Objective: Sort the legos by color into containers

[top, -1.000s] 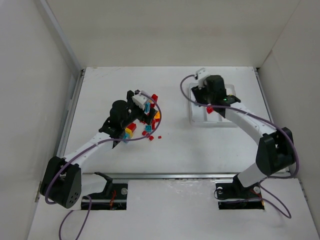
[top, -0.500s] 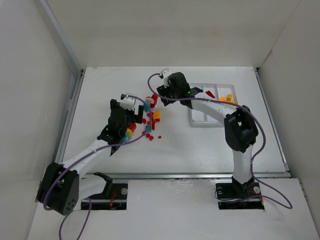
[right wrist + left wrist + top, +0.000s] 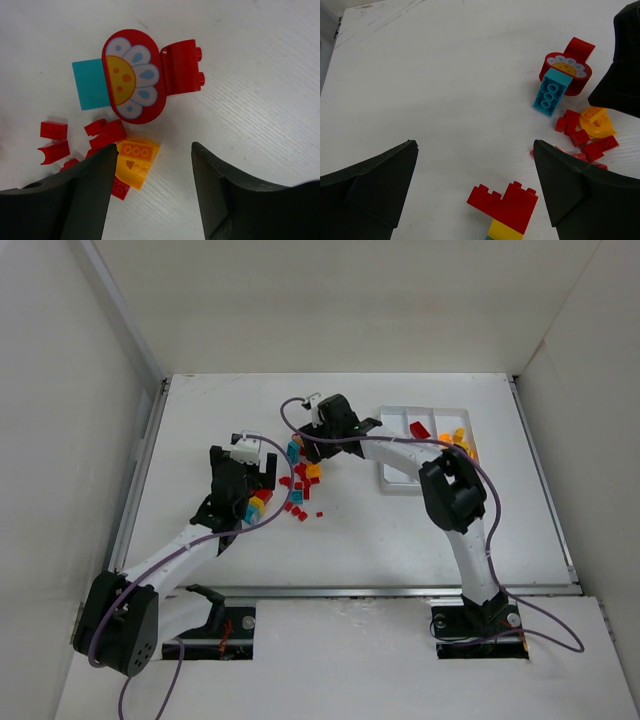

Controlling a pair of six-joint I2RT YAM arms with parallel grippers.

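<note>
The half-open, empty right tool (image 3: 154, 146) hovers over a rounded orange plastic brick (image 3: 134, 159), likely to grasp it; the left tool (image 3: 475, 145) gapes wide, empty.

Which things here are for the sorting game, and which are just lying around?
For the job:
- legos
- white tray
- left gripper
- right gripper

Just there:
- metal rail
- side wall

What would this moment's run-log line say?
left gripper: open, empty, over red-yellow stack | right gripper: open, empty, by orange curved piece | tray: red lego, orange legos inside
</note>
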